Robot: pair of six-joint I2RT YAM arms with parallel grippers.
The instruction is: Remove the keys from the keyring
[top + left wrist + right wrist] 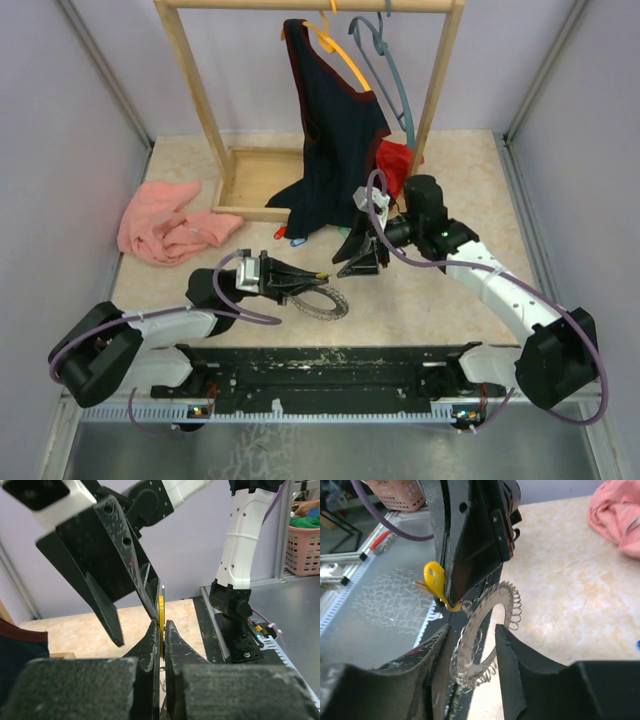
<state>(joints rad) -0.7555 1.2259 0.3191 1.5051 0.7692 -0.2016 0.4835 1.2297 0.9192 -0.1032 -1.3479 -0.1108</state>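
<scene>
The left gripper is clamped on the small yellow plastic-tagged key. The large grey coil-edged keyring lies at its six o'clock, beyond the parted, untouching fingers of the right gripper; the key sits at that gripper's eleven o'clock.

Left hand pinches a yellow key.
</scene>
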